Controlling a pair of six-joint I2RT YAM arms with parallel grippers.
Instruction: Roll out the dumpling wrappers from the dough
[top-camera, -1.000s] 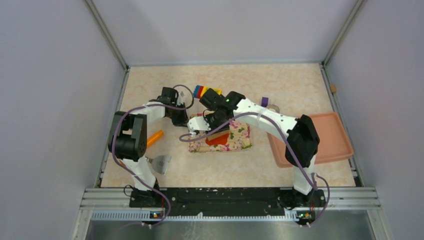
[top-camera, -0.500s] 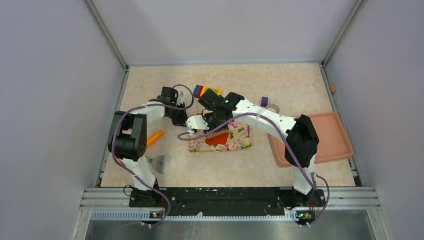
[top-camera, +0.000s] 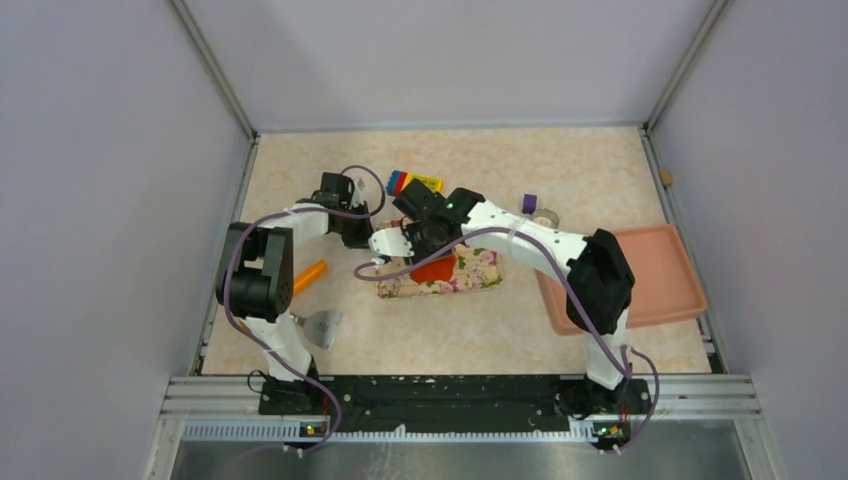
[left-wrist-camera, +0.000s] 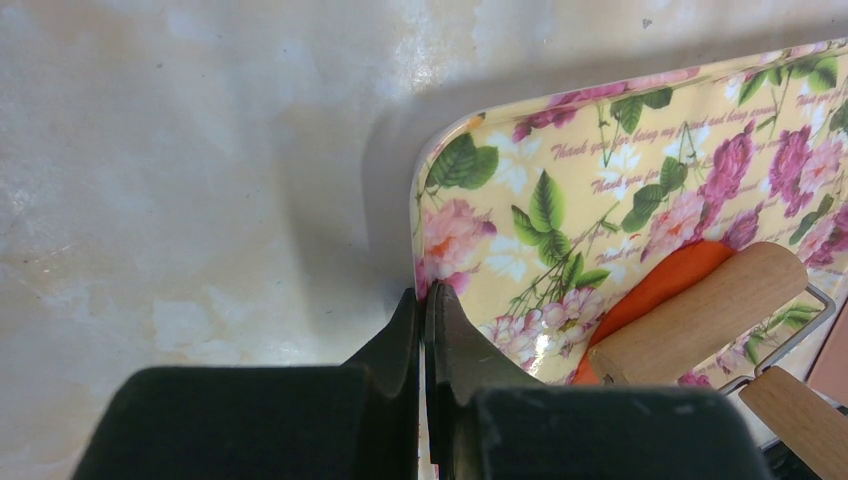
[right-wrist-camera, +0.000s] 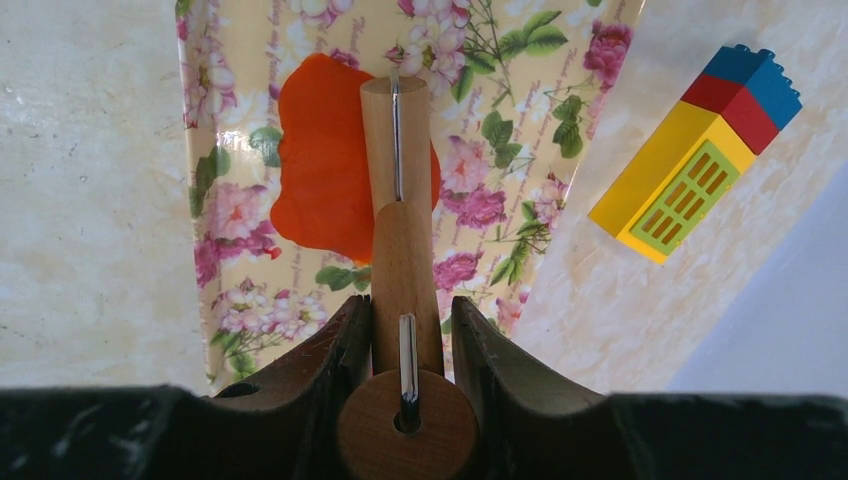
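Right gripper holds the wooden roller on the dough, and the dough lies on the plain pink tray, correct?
Not quite. The right gripper does hold the wooden roller on the dough, but the dough lies on the floral tray, not the plain pink tray. The right wrist view shows it.

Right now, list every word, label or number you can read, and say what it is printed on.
"Thank you for being my friend": cursive script, repeated across the floral tray; the words that follow are too blurred to read.
No text shows on the rolling pin or the toy block.
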